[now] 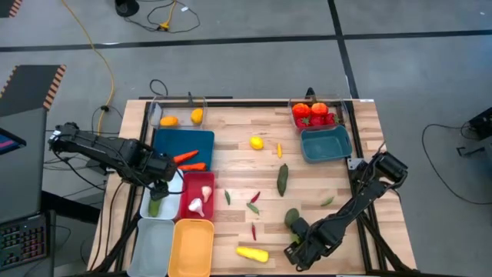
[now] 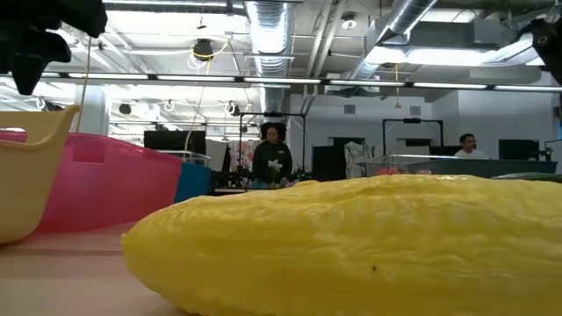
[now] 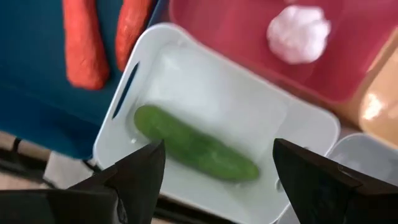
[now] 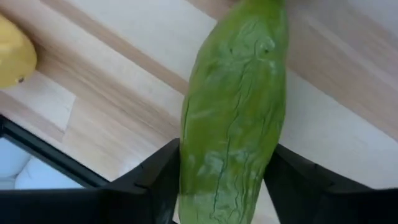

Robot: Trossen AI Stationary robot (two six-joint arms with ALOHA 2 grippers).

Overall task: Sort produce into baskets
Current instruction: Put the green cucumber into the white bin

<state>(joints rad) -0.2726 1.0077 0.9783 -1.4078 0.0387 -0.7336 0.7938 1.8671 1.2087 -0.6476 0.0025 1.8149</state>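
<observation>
My left claw (image 1: 159,187) hangs over the white basket (image 3: 205,81) at the left side of the table (image 1: 323,181), its fingers (image 3: 140,177) spread apart and holding nothing. Below it 1 green cucumber (image 3: 194,144) lies loose in that basket, touching neither finger. Just beside the white basket sits the dark blue basket (image 1: 165,142) with 2 carrots (image 3: 81,43) in it, and on the other side the red basket (image 1: 189,192) with white garlic (image 3: 298,34). Nearer the table's front edge stand the pale grey-blue basket (image 1: 153,246) and the yellow basket (image 1: 192,246).

My right claw (image 1: 298,246) is low at the front of the table, right of centre. In the right wrist view its 2 fingers (image 4: 155,180) sit on either side of a wrinkled green vegetable (image 4: 233,118), close against its flanks, but I cannot tell whether they are clamped on it yet. A yellow squash (image 1: 252,253) lies on the wood just beside that claw, filling the low view.

Loose on the table between the arms are a lemon (image 1: 257,142), a dark cucumber (image 1: 283,178) and some small chillies (image 1: 254,198). At the far right corner, a clear basket (image 1: 295,104) holds red tomatoes (image 1: 302,111), with the teal basket (image 1: 326,144) touching it. At the far left, the other clear basket (image 1: 178,104) holds orange fruit (image 1: 197,115).
</observation>
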